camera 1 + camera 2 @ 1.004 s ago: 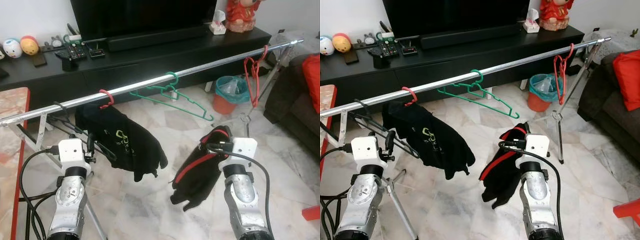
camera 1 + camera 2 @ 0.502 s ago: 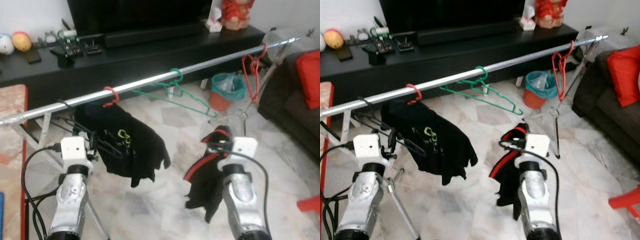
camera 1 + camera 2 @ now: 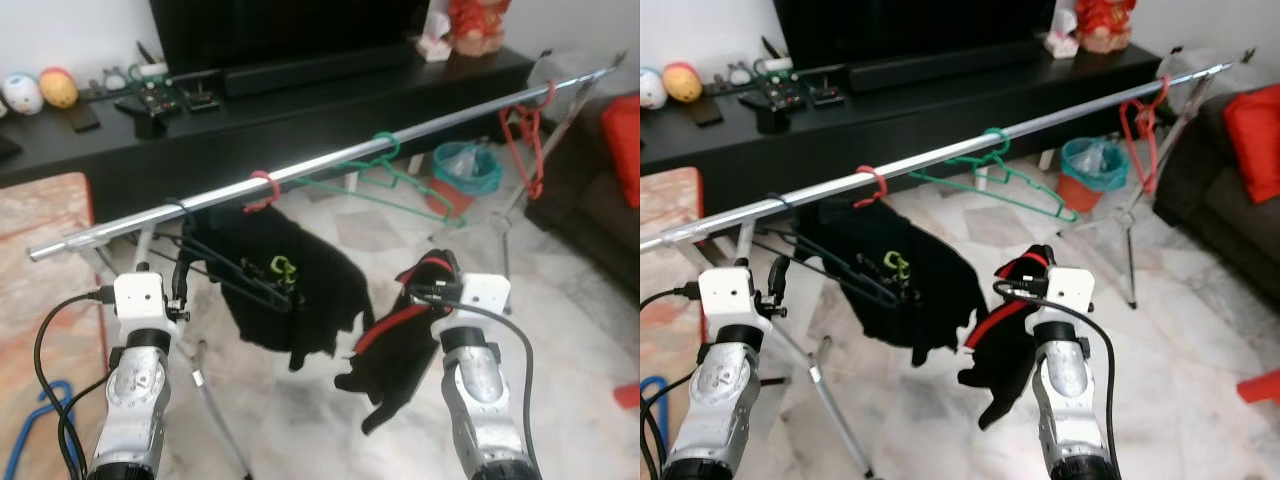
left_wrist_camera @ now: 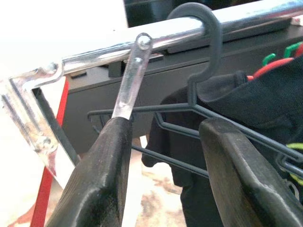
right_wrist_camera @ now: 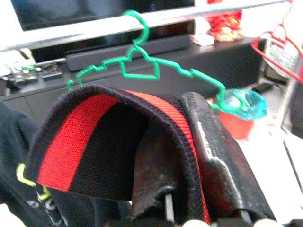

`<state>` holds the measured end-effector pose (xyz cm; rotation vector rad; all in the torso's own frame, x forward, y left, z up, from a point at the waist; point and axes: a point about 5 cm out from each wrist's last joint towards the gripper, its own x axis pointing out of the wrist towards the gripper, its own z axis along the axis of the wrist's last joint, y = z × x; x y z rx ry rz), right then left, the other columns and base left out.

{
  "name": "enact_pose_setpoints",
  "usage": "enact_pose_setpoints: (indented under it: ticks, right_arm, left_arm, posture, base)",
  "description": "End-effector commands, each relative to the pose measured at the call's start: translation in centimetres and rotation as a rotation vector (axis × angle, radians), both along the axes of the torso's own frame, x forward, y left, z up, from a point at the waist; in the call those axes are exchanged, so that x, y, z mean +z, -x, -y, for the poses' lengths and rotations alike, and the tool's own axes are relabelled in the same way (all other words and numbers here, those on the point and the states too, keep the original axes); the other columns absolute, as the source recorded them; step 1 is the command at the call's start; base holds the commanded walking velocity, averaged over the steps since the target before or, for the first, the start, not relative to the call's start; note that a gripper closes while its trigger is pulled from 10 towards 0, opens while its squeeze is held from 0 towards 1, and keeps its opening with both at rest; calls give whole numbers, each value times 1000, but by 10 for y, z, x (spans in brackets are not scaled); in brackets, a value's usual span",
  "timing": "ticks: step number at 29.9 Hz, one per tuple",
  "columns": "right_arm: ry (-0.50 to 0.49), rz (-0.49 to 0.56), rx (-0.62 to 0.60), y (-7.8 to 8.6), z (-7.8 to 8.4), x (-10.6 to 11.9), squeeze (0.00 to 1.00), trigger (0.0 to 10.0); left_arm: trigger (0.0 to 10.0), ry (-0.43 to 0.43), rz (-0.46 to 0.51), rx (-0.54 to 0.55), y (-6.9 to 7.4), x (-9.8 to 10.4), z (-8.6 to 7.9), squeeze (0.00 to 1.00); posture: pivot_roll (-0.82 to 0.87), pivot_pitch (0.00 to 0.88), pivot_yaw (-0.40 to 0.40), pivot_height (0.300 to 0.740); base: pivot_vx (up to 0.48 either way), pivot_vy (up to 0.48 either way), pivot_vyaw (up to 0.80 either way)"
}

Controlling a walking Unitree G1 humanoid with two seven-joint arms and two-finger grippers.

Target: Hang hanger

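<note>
A silver rail runs from low left to high right. On it hang a dark wire hanger near the left end, a red-hooked hanger carrying a black garment, an empty green hanger and a red hanger at the far right. My left gripper is open just below the rail. In the left wrist view its fingers are below the dark hanger's hook. My right gripper is shut on a black-and-red garment, held below the green hanger. The hanger inside that garment is hidden.
A black TV stand with small items runs behind the rail. A red bin stands beyond it, and a dark sofa with a red cushion is at right. The rack's legs spread under my left arm. A blue hanger lies on the table at left.
The whole picture has shifted slightly right, and the rail's left end now shows. The black-and-red garment has swung under my right gripper. Both grippers keep their states.
</note>
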<state>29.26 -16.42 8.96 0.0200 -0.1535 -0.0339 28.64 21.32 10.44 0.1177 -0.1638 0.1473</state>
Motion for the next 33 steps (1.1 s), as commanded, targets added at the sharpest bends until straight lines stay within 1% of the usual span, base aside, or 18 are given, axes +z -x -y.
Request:
enact_pose_setpoints:
  ticks: [1,3,16,30,33]
  right_arm:
    - [0,28,-12,0,3,5,0,10000]
    - [0,27,-12,0,3,5,0,10000]
    - [-1,28,-12,0,3,5,0,10000]
    - [0,26,-22,0,4,4,0,10000]
    - [-5,23,-39,0,7,4,0,10000]
  left_arm:
    - [10000,-29,12,-29,-1,4,7,0]
    - [10000,-28,13,-43,-1,4,10,0]
    - [10000,-16,17,-61,0,4,15,0]
    - [10000,-24,17,-65,0,4,16,0]
    - [10000,-27,21,-69,-1,5,17,0]
  posture:
    - [25,80,-1,740]
    - [25,80,-1,740]
    - [25,78,0,740]
    - [26,80,0,740]
    - [27,79,0,740]
  base:
    - [0,0,0]
    - [0,0,0]
    - [0,0,0]
    - [0,0,0]
    - [0,0,0]
